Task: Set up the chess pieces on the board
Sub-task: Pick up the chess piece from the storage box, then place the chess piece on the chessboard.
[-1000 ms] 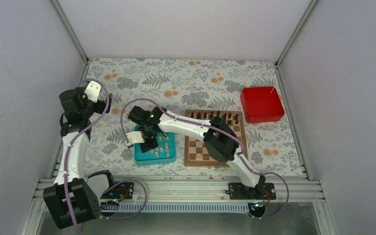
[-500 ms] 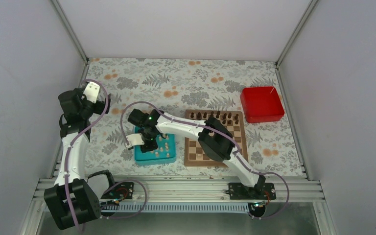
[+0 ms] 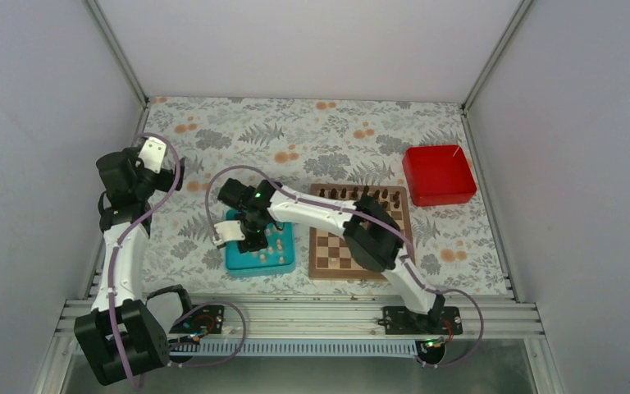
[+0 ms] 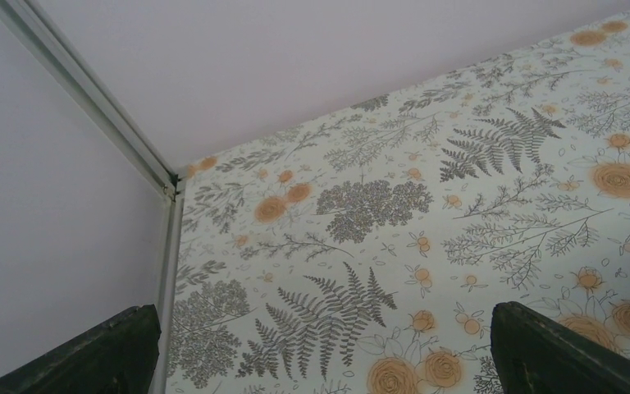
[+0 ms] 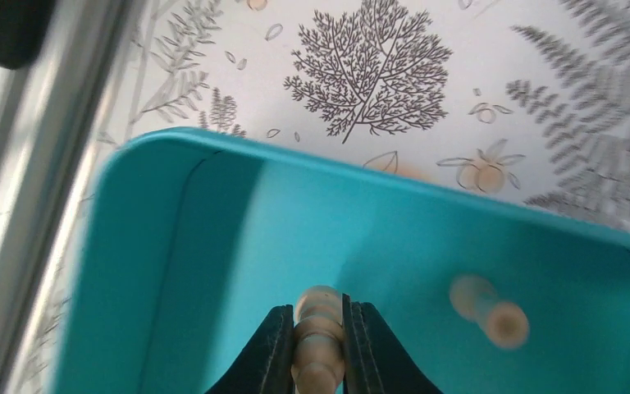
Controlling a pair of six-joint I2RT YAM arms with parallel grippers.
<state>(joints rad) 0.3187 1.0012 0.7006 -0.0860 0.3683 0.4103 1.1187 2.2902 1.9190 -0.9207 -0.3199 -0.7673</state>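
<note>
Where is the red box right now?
In the top view, the red box sits on the flowery table at the far right, just past the chessboard's far right corner and near the right wall.

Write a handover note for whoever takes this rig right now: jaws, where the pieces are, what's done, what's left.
Right gripper: jaws shut on a pale chess piece, low inside the teal tray.
Left gripper: jaws open, empty, above the tablecloth at far left.
The other pale pieces sit in the tray; dark pieces stand on the far rows of the board.
Done: one piece gripped. No pale piece shows on the board's visible squares.
Left: move each pale piece to the near rows.
</note>
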